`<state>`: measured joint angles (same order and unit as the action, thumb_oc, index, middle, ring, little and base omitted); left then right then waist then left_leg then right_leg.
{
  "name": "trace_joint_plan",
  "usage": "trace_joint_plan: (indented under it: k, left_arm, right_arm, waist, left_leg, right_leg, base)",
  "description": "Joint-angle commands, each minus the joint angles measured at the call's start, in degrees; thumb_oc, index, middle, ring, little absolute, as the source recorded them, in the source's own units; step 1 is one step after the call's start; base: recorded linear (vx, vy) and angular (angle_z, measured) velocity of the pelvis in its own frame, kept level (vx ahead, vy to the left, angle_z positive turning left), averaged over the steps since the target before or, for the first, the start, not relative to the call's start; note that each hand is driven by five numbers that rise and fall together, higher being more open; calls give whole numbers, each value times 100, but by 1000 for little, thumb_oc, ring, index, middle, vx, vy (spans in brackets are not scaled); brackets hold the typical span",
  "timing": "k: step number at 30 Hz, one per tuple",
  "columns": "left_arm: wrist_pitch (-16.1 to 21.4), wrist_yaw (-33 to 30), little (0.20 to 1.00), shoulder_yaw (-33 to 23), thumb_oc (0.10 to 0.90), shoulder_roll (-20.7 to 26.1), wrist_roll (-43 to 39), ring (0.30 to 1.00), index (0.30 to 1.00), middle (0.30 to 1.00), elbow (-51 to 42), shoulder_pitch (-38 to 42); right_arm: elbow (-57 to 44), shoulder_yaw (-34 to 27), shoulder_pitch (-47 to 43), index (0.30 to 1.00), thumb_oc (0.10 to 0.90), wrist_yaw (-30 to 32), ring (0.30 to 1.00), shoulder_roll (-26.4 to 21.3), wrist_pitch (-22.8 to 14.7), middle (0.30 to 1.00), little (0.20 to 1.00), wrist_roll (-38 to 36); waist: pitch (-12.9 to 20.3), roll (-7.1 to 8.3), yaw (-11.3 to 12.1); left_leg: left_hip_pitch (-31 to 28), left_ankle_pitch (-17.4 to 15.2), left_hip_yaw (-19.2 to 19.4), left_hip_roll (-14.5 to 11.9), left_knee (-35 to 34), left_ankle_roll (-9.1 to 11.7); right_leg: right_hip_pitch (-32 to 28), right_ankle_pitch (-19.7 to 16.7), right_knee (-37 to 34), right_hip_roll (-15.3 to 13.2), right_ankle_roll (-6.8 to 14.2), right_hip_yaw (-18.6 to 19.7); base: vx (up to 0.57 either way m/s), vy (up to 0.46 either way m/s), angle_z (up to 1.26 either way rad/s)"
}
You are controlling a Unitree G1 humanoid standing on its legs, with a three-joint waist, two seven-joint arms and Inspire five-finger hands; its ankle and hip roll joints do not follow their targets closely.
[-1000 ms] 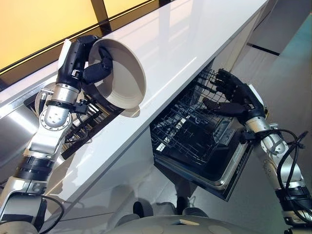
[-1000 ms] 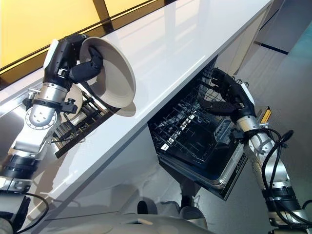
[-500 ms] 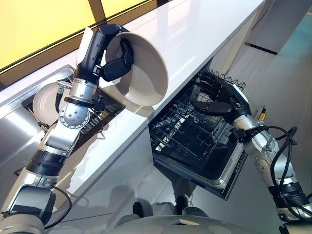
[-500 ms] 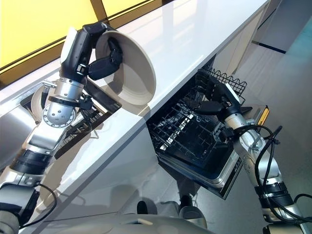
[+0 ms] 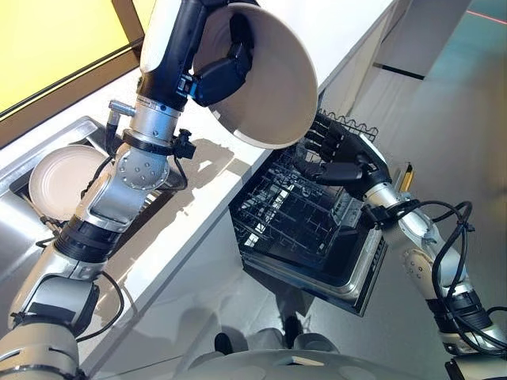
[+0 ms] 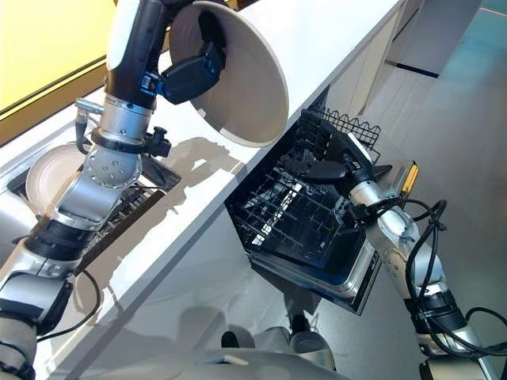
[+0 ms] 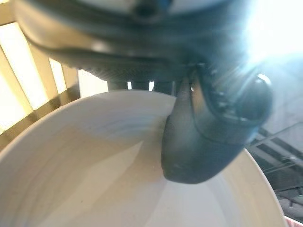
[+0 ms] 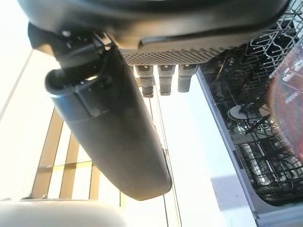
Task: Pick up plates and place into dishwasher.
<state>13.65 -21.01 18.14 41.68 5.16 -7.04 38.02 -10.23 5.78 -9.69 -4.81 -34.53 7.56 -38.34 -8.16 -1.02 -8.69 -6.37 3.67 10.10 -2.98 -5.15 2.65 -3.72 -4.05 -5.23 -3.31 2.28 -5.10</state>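
While our left hand (image 5: pixel 222 67) is gripping the bowl (image 5: pixel 265 75) by its rim above the counter (image 6: pixel 333 39), we are carrying it toward the dishwasher rack (image 5: pixel 293 218); our right hand (image 5: pixel 337 158), seemingly open, is waiting there to receive.

A long white counter (image 5: pixel 348 32) runs under a window (image 5: pixel 47 47) glowing with warm yellow light. Beside it lies a pale grey floor (image 5: pixel 444 119).

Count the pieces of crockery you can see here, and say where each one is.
2. A large cream bowl gripped in the left hand above the counter, and a plate in the sink. Others may be hidden.
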Motion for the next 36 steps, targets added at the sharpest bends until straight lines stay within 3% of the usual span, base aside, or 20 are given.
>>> trace_joint_plan:
  k: [1, 13, 19, 26, 36]
  left_arm:
    - [56, -557, 200, 207, 100, -1, 300, 300, 300, 300, 6, 1237]
    - [250, -1268, 200, 445, 100, -132, 990, 300, 300, 300, 96, 1422]
    - [355, -1612, 200, 578, 100, -276, 1205, 300, 300, 300, 431, 1255]
    - [825, -2081, 200, 634, 100, -660, 1467, 300, 300, 300, 1038, 855]
    - [1007, -2161, 200, 780, 100, -1142, 1599, 300, 300, 300, 1450, 469]
  right_arm:
    - [-823, -163, -725, 900, 800, -149, 900, 110, -459, 900, 900, -395]
    - [-979, -168, -533, 900, 800, -261, 900, 187, -313, 900, 900, -782]
    - [-1073, -208, -479, 900, 800, -423, 900, 319, -427, 900, 900, -1394]
    - [-1156, -183, -502, 900, 800, -521, 900, 643, -570, 900, 900, -1846]
    - [-1186, -115, -725, 900, 800, -289, 900, 1003, -853, 900, 900, -1877]
  waist:
    - [571, 133, -137]
    - [594, 128, -331]
    - [590, 124, -413]
    - [592, 160, -400]
    - [575, 209, -293]
  left_leg:
    - [-128, -466, 20, 275, 15, -62]
    - [-151, -460, 164, 215, 15, -43]
    - [-170, -461, 237, 188, 15, -44]
    - [-174, -450, 263, 175, 15, -58]
    - [-171, -462, 208, 183, 15, -85]
  right_leg:
    - [-155, 81, 35, 10, 414, -85]
    - [-111, 72, 24, 70, 403, 63]
    - [-84, 67, 23, 101, 385, 128]
    - [-92, 74, 23, 100, 358, 107]
    - [-120, 98, 23, 92, 335, 25]
  base:
    - [-40, -26, -10]
    - [3, -11, -5]
    - [-5, -7, -12]
    - [0, 0, 0]
    - [0, 0, 0]
